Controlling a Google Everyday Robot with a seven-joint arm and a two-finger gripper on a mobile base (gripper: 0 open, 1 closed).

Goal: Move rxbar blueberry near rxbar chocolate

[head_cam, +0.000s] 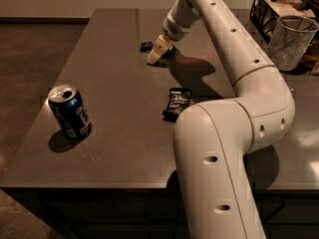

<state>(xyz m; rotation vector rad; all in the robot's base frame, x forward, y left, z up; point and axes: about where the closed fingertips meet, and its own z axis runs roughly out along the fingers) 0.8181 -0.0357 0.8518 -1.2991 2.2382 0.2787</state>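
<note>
Where the blue bar (146,46) lies, in the upper middle of the frame toward the far side of the desk (109,73), both its ends show, dark against the grey top. Right over the rest of it sits the gripper (158,50), pale tip down at the surface and touching or nearly touching the wrapper. How the jaws stand I cannot tell. Below it, near the middle of the frame and well apart, the black bar (178,102) lies flat, its lower end behind the arm's big white elbow. A can (70,111) stands upright at lower left, out of the way.

My worry is the wrapper itself: flat and slick-looking, it may skid ahead of the tip rather than be taken up, or be pinched by one end and drop on the way. The other risk, as I judge it, is the carry down-frame, where a low sweep could knock the black bar aside.
</note>
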